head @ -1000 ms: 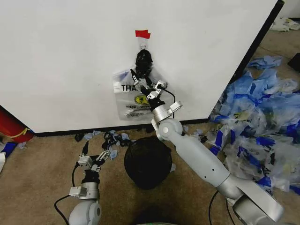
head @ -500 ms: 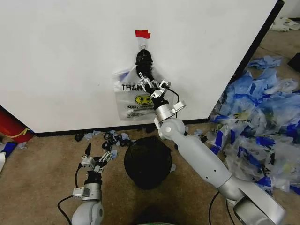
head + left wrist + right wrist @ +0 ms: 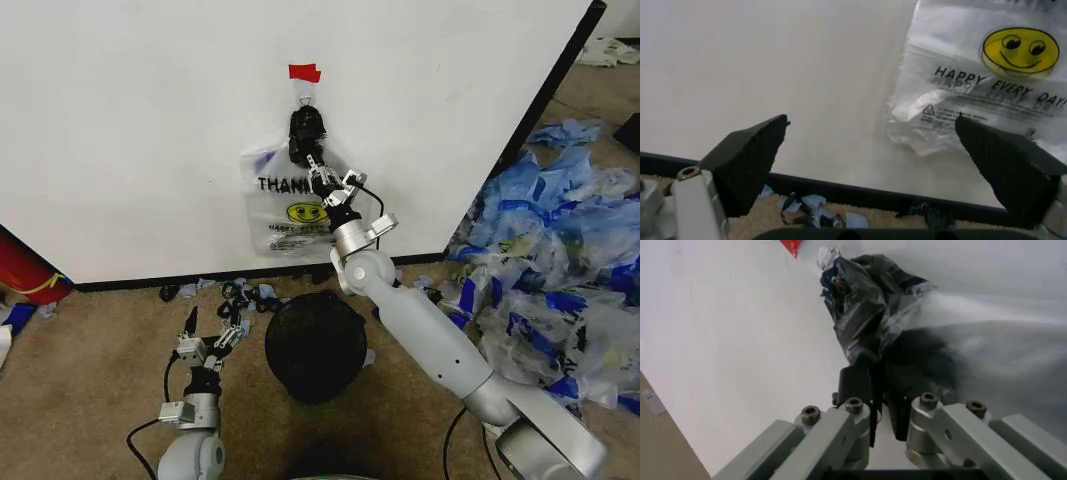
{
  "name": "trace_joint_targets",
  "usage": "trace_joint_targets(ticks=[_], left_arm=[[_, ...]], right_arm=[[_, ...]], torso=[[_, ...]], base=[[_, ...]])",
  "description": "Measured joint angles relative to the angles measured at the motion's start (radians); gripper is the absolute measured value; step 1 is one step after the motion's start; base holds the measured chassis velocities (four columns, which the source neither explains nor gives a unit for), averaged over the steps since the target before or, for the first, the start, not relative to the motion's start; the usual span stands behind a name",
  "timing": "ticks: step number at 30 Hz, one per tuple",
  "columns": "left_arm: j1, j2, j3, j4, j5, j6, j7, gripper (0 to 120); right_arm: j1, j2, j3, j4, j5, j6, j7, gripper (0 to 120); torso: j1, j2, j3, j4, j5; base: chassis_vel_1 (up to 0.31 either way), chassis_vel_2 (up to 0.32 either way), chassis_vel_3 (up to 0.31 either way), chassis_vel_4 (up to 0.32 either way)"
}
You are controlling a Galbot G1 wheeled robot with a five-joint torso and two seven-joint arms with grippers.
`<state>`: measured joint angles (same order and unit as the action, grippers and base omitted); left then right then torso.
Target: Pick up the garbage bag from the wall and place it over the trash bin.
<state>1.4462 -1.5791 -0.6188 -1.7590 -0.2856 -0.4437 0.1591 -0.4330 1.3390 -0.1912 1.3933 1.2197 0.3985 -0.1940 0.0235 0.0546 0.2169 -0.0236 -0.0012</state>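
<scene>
Right claw [image 3: 318, 172] clenched on thin, limp clear plastic garbage bag [image 3: 285, 213] just below its knotted black neck, hung on white wall [image 3: 130, 130]; left claw [image 3: 210, 328] released, low over floor

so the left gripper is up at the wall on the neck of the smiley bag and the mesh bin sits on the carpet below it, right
Not quite: it is the right gripper that is up at the wall, closed on the gathered neck of the garbage bag, as the head view shows. The left gripper sits low over the carpet, open. The rest holds: the trash bin stands on the carpet below the bag.
</scene>
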Motion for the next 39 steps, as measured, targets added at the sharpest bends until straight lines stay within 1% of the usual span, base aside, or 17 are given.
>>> trace_joint_targets(ticks=[1,2,9,14,16,27,39], left_arm=[[0.001,-0.001,-0.001,0.000,0.001,-0.002,0.000,99],[0.002,-0.002,-0.001,0.000,0.002,-0.003,0.000,99],[-0.002,-0.007,-0.002,0.003,0.003,-0.003,0.000,99],[-0.010,-0.007,-0.001,0.014,0.004,-0.003,0.000,99],[-0.011,-0.006,-0.001,0.015,0.004,-0.003,0.000,99],[-0.025,-0.006,0.010,0.027,0.005,-0.003,0.000,99],[-0.026,0.016,0.007,0.025,-0.007,-0.005,0.000,99]], right_arm=[[-0.001,0.001,-0.001,-0.002,0.000,0.001,-0.001,4],[-0.001,0.001,-0.002,-0.003,-0.001,0.001,-0.001,0],[-0.018,-0.013,-0.007,0.012,-0.001,0.002,-0.004,0],[-0.068,-0.066,-0.010,0.081,0.003,0.000,-0.004,0],[-0.074,-0.073,-0.010,0.089,0.003,0.000,-0.004,0],[-0.179,-0.195,-0.034,0.249,-0.002,-0.001,-0.030,0],[-0.292,-0.296,-0.048,0.376,-0.034,0.013,-0.045,0]], torso=[[0.000,0.000,0.000,0.0000,0.0000],[0.000,0.000,0.000,0.0000,0.0000],[0.000,0.000,0.000,0.0001,0.0000],[0.000,0.000,0.000,0.0000,0.0001],[0.000,0.000,0.000,-0.0001,0.0002],[0.000,0.000,0.000,0.0000,0.0000],[0.000,0.000,0.000,0.0000,0.0001]], base=[[0.000,0.000,0.000,0.000],[0.000,0.000,0.000,0.000],[0.000,0.000,0.000,0.000],[0.000,0.000,0.000,0.000],[0.000,0.000,0.000,0.000],[0.000,0.000,0.000,0.000],[0.000,0.000,0.000,0.000]])
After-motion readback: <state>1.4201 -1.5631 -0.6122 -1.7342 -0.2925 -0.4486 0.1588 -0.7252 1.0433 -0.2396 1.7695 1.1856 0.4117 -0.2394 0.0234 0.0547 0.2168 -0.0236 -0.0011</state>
